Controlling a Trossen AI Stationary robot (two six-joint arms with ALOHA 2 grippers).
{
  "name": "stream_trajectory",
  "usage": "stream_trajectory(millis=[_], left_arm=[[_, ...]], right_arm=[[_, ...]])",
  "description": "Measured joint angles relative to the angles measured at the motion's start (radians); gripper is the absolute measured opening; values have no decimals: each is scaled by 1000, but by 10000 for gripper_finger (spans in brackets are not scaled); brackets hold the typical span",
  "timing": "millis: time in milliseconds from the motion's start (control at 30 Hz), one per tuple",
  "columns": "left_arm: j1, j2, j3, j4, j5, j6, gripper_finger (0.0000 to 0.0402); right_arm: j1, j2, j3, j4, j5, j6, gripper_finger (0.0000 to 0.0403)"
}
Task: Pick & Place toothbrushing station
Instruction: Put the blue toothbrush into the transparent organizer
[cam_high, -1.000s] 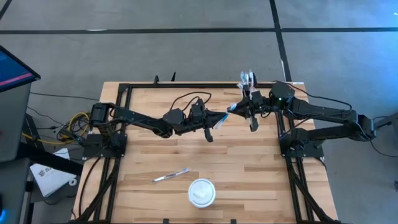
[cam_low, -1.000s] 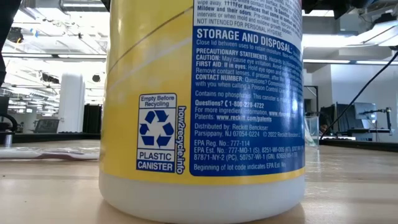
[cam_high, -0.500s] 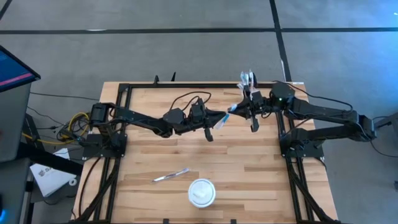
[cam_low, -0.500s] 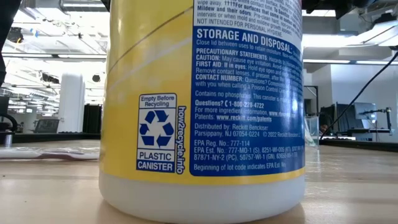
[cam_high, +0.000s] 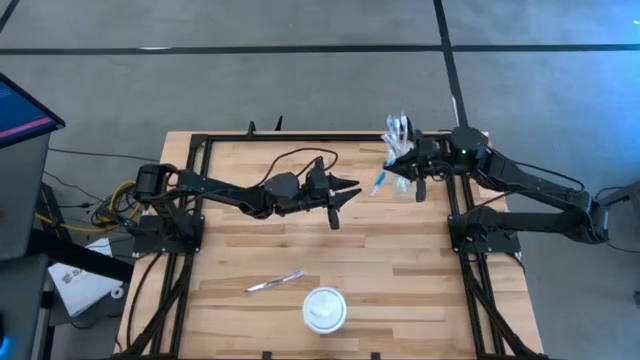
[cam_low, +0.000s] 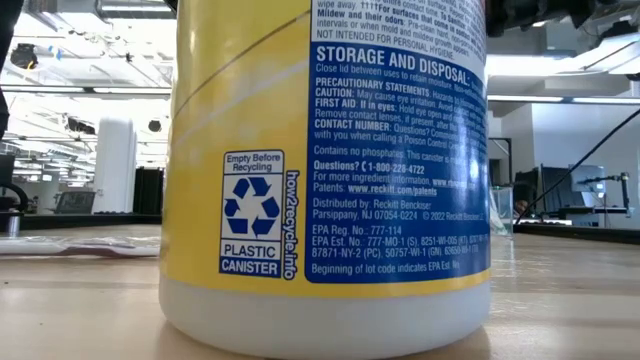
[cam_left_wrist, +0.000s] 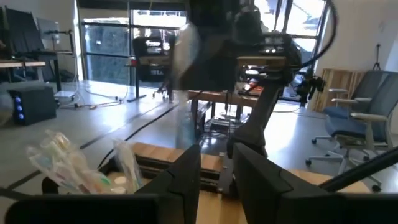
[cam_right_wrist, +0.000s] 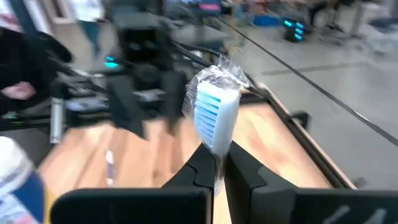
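Even, bright overhead light falls on the table (cam_high: 400, 260), with soft, faint shadows. The low view shows a sharp canister (cam_low: 325, 170) against glaring ceiling lights. Both wrist views are motion-blurred; daylight flares through windows (cam_left_wrist: 149, 50) behind the left one.

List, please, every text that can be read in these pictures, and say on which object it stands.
All on the yellow canister label, low view:
"STORAGE AND DISPOSAL:"
"PRECAUTIONARY STATEMENTS:"
"CAUTION:"
"FIRST AID: If in eyes."
"Questions? 1-800-228-4722"
"Distributed by: Reckitt Benckiser"
"Parsippany, NJ 07054-0224"
"Empty Before Recycling"
"PLASTIC CANISTER"
"how2recycle.info"
Remaining fine print: too small to read reliably.
Other views: no readable text.
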Motion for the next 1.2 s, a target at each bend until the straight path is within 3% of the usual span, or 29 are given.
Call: stream_trajectory(millis=[367, 800, 1200], left_arm=[[-8, 0, -3, -40, 2, -1, 86], [-8, 0, -10, -39, 2, -4, 86], [-8, 0, -10, -39, 2, -4, 86]], right_arm=[[-146, -97, 0, -231, 67, 8, 5], [-302, -217, -1, -406, 74, -20, 5], [-429, -238, -127, -352, 40, -59, 5]])
